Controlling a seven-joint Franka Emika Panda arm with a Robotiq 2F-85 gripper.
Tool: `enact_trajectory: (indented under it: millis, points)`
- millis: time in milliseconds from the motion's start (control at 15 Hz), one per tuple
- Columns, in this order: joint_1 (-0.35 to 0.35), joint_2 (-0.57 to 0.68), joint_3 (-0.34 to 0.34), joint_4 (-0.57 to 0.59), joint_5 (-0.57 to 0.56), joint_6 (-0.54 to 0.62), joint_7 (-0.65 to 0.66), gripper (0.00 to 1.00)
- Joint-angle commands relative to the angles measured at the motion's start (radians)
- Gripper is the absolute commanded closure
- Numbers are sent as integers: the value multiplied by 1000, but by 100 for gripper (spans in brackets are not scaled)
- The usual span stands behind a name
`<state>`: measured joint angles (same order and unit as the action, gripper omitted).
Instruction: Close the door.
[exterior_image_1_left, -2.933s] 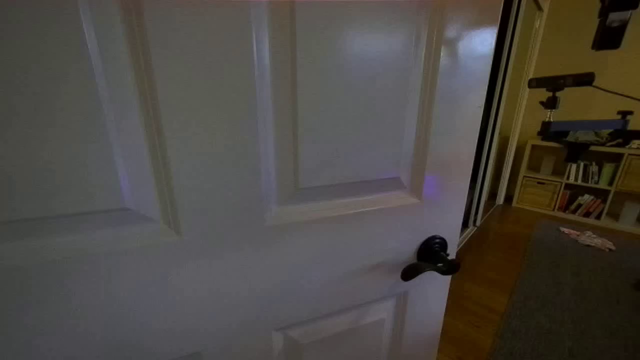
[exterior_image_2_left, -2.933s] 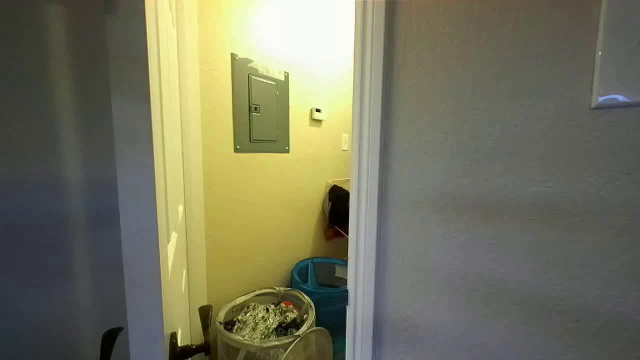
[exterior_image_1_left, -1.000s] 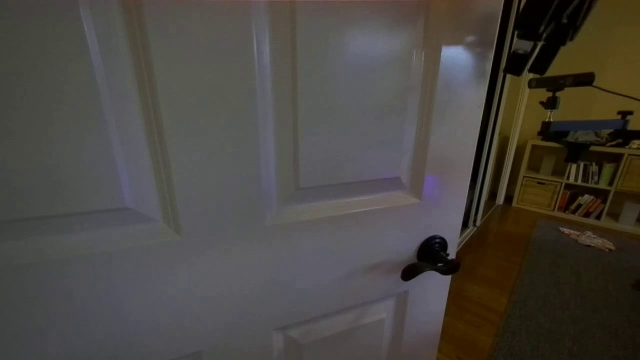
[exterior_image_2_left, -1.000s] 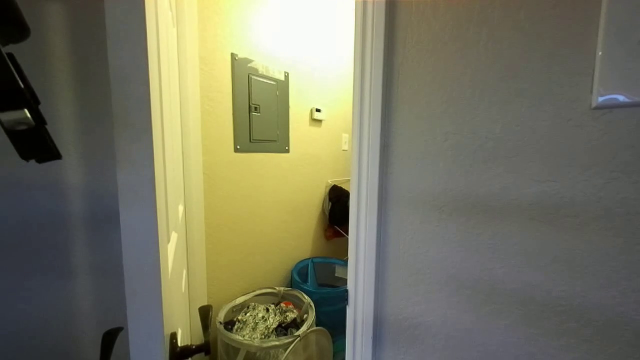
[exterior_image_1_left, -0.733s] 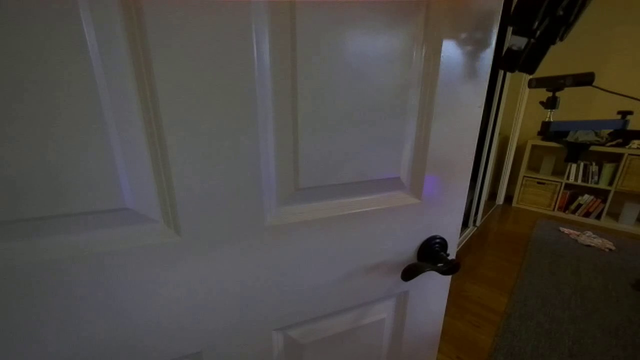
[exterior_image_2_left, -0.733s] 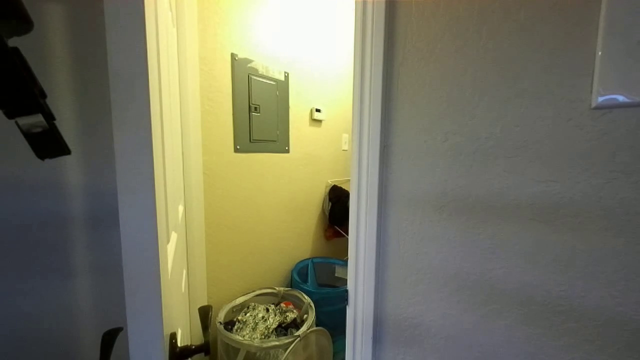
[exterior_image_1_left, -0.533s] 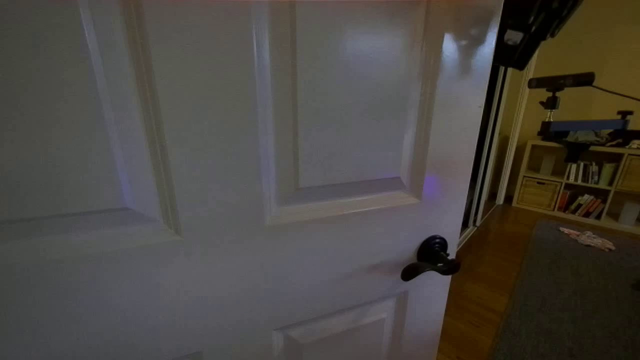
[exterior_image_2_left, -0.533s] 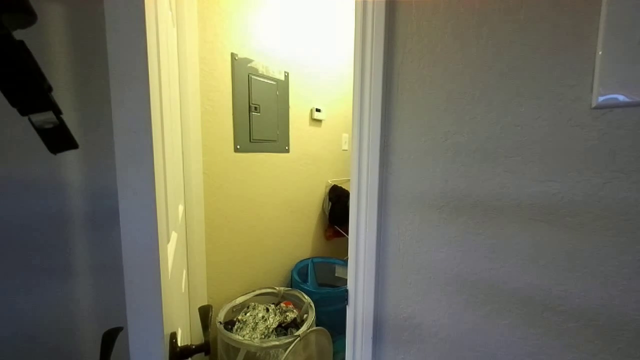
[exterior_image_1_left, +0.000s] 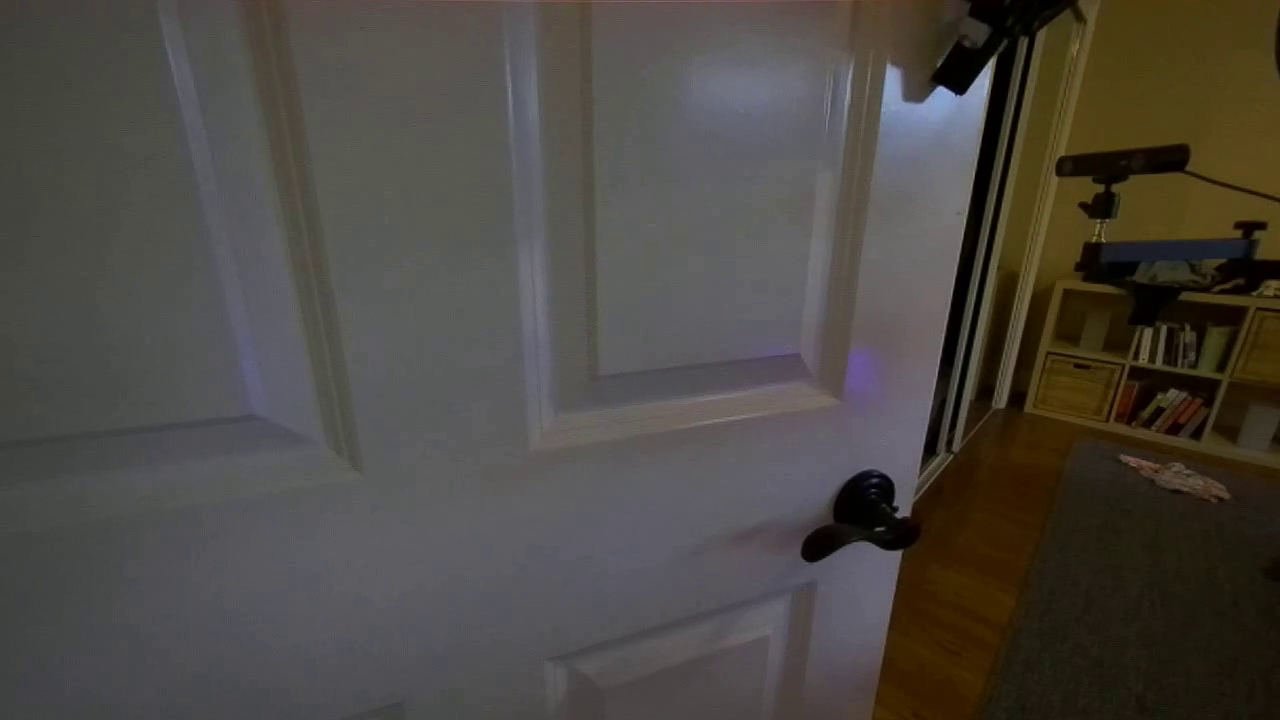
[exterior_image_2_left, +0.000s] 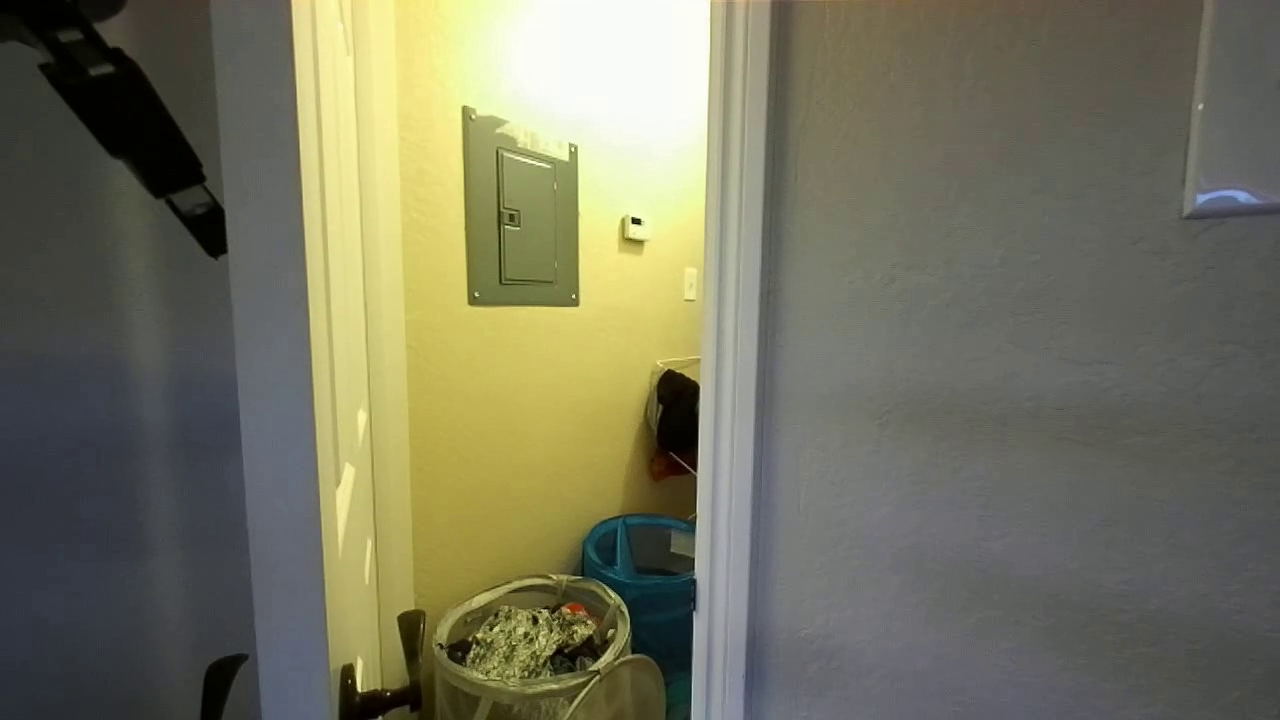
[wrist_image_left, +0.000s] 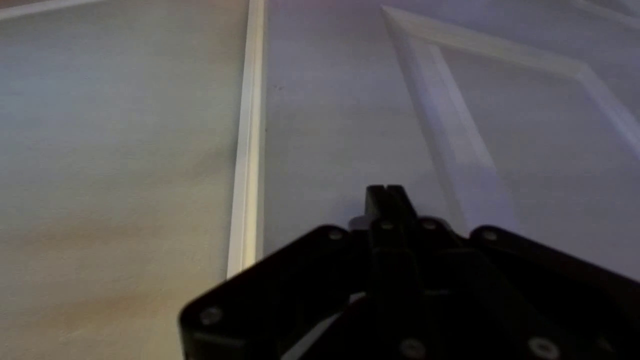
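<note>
The white panelled door (exterior_image_1_left: 690, 500) fills most of an exterior view, its black lever handle (exterior_image_1_left: 862, 520) low near the free edge. Another exterior view has the door (exterior_image_2_left: 160, 450) ajar at left, a lit gap separating it from the door frame (exterior_image_2_left: 735, 350). My black gripper (exterior_image_1_left: 948, 80) is high beside the door's free edge, well above the handle; its tips (exterior_image_2_left: 215, 245) overlap the door there too. In the wrist view the gripper (wrist_image_left: 386, 188) is shut, fingertips together with nothing between them, pointing at the door's face. Whether they touch it I cannot tell.
Beyond the gap stand a mesh hamper (exterior_image_2_left: 535, 680) with crumpled contents and a blue hamper (exterior_image_2_left: 640, 590). A low shelf (exterior_image_1_left: 1150, 350) with books and a camera (exterior_image_1_left: 1122, 162) are farther back. A grey rug (exterior_image_1_left: 1140, 580) bears a crumpled cloth (exterior_image_1_left: 1175, 478).
My gripper has come in from the side to the door's upper free edge, and its fingers, apart a second ago, are now together. The door and handle stand as before.
</note>
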<state>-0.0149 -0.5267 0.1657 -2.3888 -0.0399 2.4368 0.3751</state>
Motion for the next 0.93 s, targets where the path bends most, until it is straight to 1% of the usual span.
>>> enact_trajectory:
  millis: [0, 267, 400, 867]
  points:
    - [-11, 40, -6, 14, 2, 63, -8, 94]
    - [-35, 80, -18, 28, -7, 97, -8, 93]
    - [-44, 113, -30, 45, -8, 102, -20, 94]
    - [-20, 240, -111, 136, 29, 57, -168, 94]
